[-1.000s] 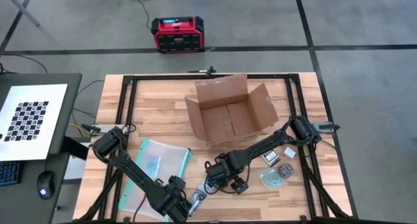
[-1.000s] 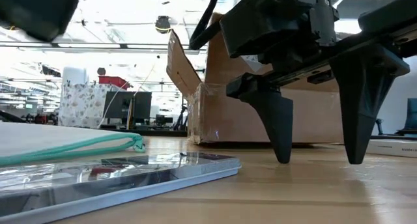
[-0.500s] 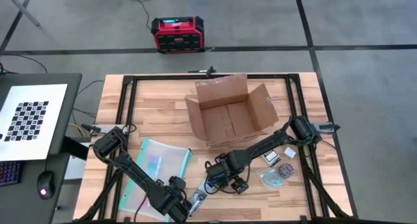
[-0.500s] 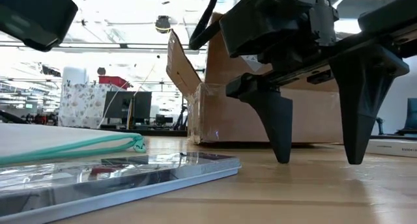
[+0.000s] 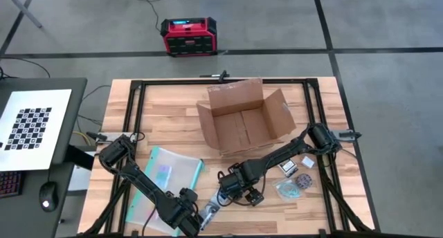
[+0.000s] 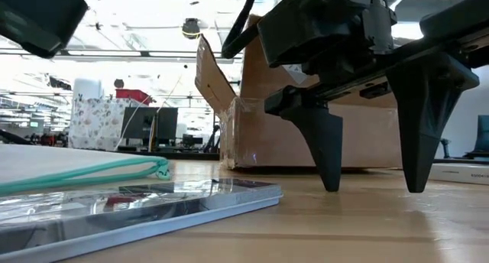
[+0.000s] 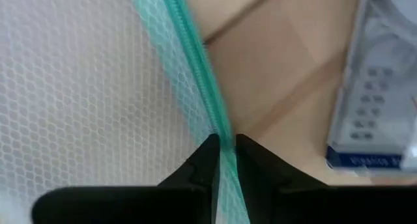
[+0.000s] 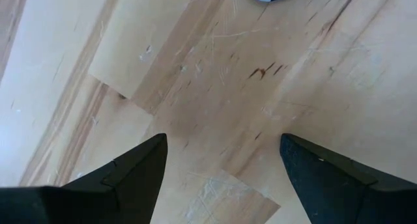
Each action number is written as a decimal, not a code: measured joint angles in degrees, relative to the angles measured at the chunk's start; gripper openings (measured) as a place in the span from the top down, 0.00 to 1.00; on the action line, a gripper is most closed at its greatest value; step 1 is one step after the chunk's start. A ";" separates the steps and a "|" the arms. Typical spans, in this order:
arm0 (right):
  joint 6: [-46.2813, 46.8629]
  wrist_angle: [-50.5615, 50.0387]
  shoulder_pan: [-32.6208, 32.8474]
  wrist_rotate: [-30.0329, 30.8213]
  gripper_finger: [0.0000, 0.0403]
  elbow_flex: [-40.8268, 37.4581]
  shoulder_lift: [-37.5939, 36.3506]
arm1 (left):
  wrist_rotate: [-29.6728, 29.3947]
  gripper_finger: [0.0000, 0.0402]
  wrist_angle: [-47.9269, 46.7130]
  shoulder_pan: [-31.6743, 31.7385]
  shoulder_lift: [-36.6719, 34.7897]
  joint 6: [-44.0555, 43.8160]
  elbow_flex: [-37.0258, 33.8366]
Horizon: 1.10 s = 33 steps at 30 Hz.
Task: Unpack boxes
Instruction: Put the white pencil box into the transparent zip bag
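1. Plain brown corrugated cardboard box [image 5: 243,120], same tan inside and out, with glints of shiny clear tape at its corner in the low view.
2. Clear mesh plastic pouch [image 5: 165,179] with a teal zip edge; up close the mesh shows a fine white honeycomb pattern.
3. Pale wooden table [image 5: 166,106] in light and honey-toned planks, framed by black rails.
4. Red and black case [image 5: 188,36] on the grey floor.
5. White board with a black-and-white checker pattern [image 5: 32,128] on the dark side desk.
6. Both arms are matt black.
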 joint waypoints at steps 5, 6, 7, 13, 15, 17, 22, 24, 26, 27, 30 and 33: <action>0.00 0.02 -0.09 0.00 0.28 0.00 0.00 | 2.82 0.82 0.21 -0.01 -0.05 1.21 2.24; 0.00 0.02 -0.09 -0.02 0.28 0.00 0.00 | 3.57 0.81 0.46 -0.14 -0.07 1.48 2.64; 0.00 0.02 -0.11 -0.02 0.28 0.00 -0.01 | 4.49 0.79 0.46 -0.29 -0.07 1.47 3.03; -0.26 0.00 -0.11 -0.02 0.28 0.00 0.00 | 5.91 0.72 -1.12 -2.45 -0.09 -3.08 3.68; -0.60 0.01 -0.12 -0.02 0.28 0.00 0.00 | 5.89 0.71 -2.53 -3.10 -0.09 -5.12 3.68; -0.71 0.03 -0.21 -0.02 0.28 0.00 0.00 | 5.85 0.71 -3.79 -3.51 -0.09 -6.69 3.68; -0.90 0.09 -0.42 -0.04 0.28 0.00 0.00 | 4.53 0.71 -1.29 -3.83 -0.09 -7.07 3.68; -0.90 0.09 -0.42 -0.04 0.28 0.00 0.00 | 4.03 0.71 -0.46 -3.80 -0.09 -6.75 3.68; -0.90 0.08 -0.42 -0.04 0.28 0.00 0.00 | 3.59 0.71 -0.46 -3.78 0.04 -6.33 3.68; -0.90 0.09 -0.42 -0.04 0.28 0.00 0.00 | 3.61 0.71 -0.48 -3.78 0.28 -6.24 3.68; -0.90 0.06 -0.44 -0.02 0.28 0.00 0.00 | 4.29 0.71 -2.45 -3.78 1.14 -7.09 3.66; -0.90 0.04 -0.44 -0.04 0.28 0.00 0.00 | 4.47 0.71 -3.02 -3.80 1.50 -7.59 3.52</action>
